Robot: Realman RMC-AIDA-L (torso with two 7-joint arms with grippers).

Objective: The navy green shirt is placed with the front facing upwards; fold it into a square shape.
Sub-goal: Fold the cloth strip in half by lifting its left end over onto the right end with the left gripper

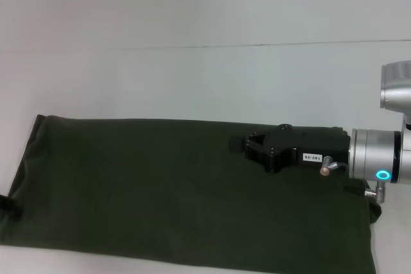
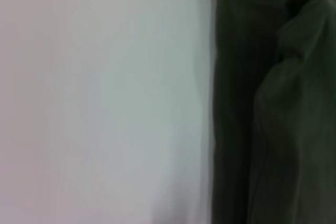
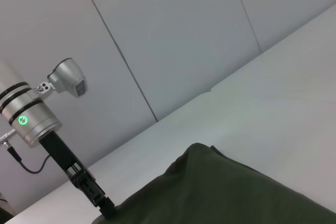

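While the right gripper [image 1: 241,143] hangs over the right half of the shirt [image 1: 148,184], its black fingers point toward the middle of the cloth, and they are closed. Behind them comes the black gripper body with a small white label, then the silver wrist with a lit blue ring at the right edge of the head view.

The left gripper [image 3: 107,209] reaches down to the shirt's [image 3: 231,192] left edge, its tips touching the cloth; whether they pinch the fabric cannot be told. Its silver wrist above carries a green ring.

The shirt lies on the white table [image 1: 192,75] as a long dark-green band running from left to right, smooth on top with no lettering showing. In the left wrist view a fold of the cloth [image 2: 283,129] bunches up beside the bare table [image 2: 105,103].
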